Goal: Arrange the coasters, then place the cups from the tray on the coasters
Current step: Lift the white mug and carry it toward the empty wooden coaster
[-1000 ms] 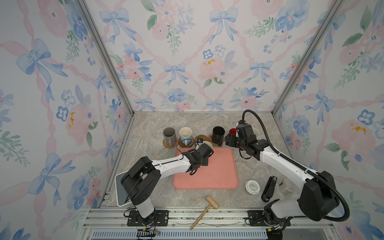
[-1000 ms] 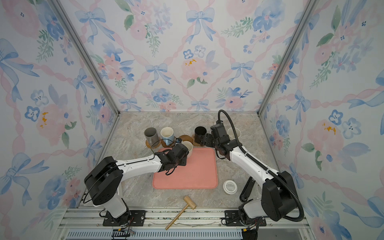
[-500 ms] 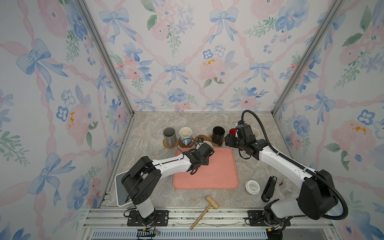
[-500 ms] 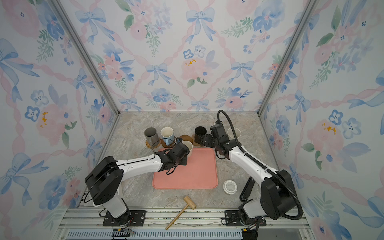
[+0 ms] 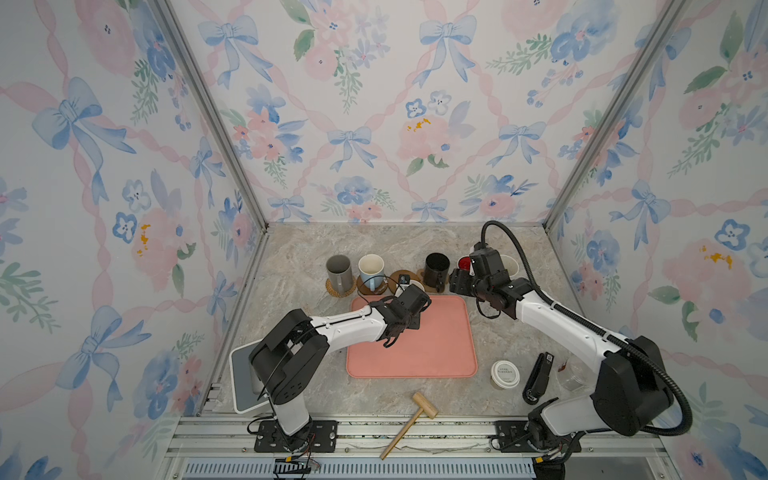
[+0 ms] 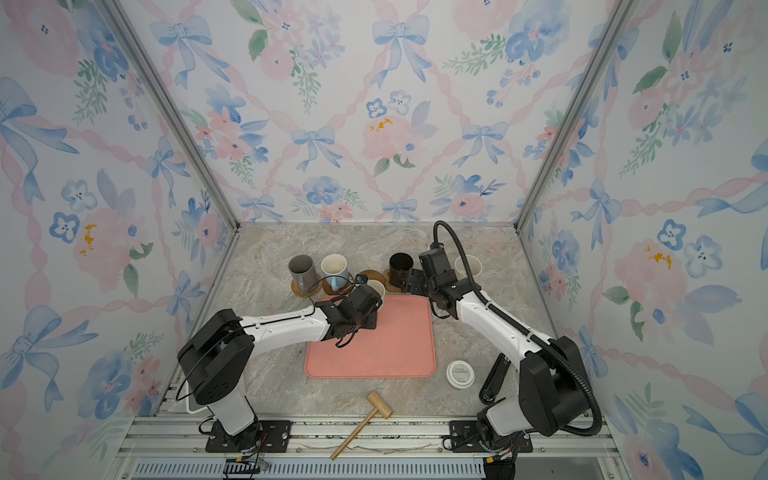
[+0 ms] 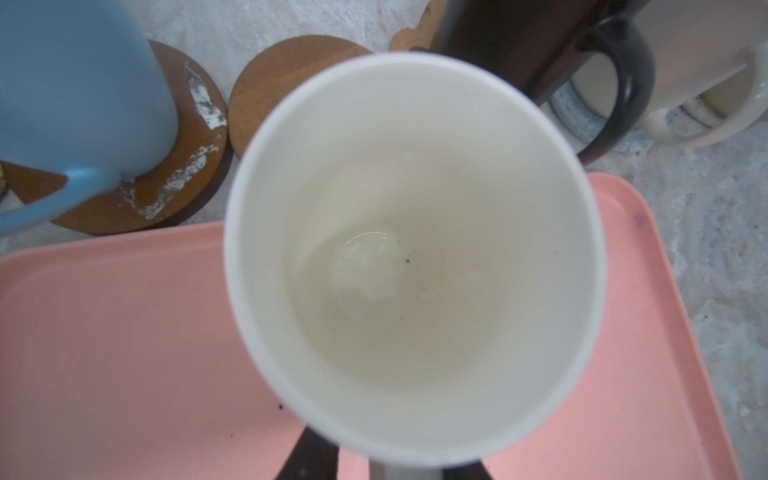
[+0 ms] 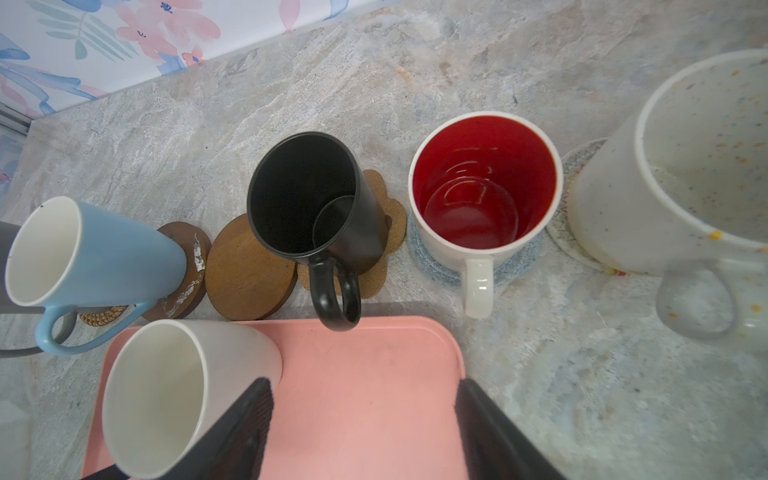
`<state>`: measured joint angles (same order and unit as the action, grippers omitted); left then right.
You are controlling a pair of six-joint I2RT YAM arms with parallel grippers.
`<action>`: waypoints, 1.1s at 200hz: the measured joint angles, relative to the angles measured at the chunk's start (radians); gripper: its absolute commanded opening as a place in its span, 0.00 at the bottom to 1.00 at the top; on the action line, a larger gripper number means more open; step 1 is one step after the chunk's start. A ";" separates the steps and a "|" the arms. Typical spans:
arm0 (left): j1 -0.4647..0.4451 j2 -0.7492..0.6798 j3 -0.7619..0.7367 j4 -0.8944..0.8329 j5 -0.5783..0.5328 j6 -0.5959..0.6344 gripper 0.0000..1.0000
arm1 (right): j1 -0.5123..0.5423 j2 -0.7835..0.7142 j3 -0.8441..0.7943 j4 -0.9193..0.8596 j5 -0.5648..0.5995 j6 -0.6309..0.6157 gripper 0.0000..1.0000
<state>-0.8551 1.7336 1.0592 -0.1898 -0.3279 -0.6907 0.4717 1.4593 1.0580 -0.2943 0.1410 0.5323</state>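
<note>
1. Edges: the cream mug (image 7: pixel 415 257) stands on the pink tray (image 5: pixel 436 353) against its far rim, about midway along it.
2. Just past that rim lies a bare wooden round coaster (image 7: pixel 286 83). It is flanked by the light-blue mug (image 8: pixel 95 253) on a flaking wooden round (image 8: pixel 195 266) and by the black mug (image 8: pixel 307 195) on the paw-shaped coaster (image 8: pixel 395 220). The black mug's handle points at the tray.
3. Room over the bare round is tight between those two mugs. The tray's floor toward the front lies open, with a wooden mallet (image 5: pixel 424 405) beyond its front edge and a lidded paper cup (image 5: pixel 505 372) to the right of its front right corner.
4. The left gripper (image 7: pixel 386 465) is at the cream mug's handle, fingers (image 7: pixel 307 457) on either side. Pink shows between one finger and the handle, so I cannot tell whether it grips.
5. The right gripper (image 8: pixel 361 386) hovers at the tray's far right corner beside the black mug, jaws spread wide, nothing between them.
6. The cream mug is glossy off-white, its pale inside marked by a few dark specks.
</note>
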 measured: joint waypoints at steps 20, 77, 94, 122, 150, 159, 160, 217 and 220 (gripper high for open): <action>0.000 0.008 0.005 0.000 0.000 0.004 0.14 | 0.000 0.000 0.000 0.000 0.000 0.000 0.73; 0.000 0.013 0.013 -0.008 -0.008 0.009 0.00 | -0.001 0.002 0.000 0.000 -0.005 0.000 0.72; 0.000 0.013 0.013 -0.008 -0.008 0.009 0.00 | -0.002 0.005 0.000 0.000 -0.007 0.000 0.72; 0.000 0.013 0.014 -0.008 -0.008 0.009 0.00 | -0.002 0.012 0.002 0.000 -0.012 0.000 0.72; 0.000 0.010 0.014 -0.015 -0.008 0.011 0.00 | -0.002 0.013 0.002 0.000 -0.014 0.000 0.72; 0.000 0.008 0.014 -0.019 -0.011 0.016 0.00 | -0.002 0.013 0.002 0.000 -0.014 0.000 0.72; 0.000 0.008 0.014 -0.020 -0.011 0.017 0.00 | -0.002 0.013 0.002 0.000 -0.014 0.000 0.72; 0.001 0.005 0.085 -0.074 -0.033 0.069 0.00 | -0.002 0.013 0.002 0.000 -0.014 0.000 0.72; 0.002 0.005 0.090 -0.074 -0.034 0.071 0.00 | -0.002 0.013 0.002 0.000 -0.014 0.000 0.72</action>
<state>-0.8536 1.7382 1.1496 -0.2642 -0.3618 -0.6197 0.4702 1.4727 1.0599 -0.2943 0.1265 0.5320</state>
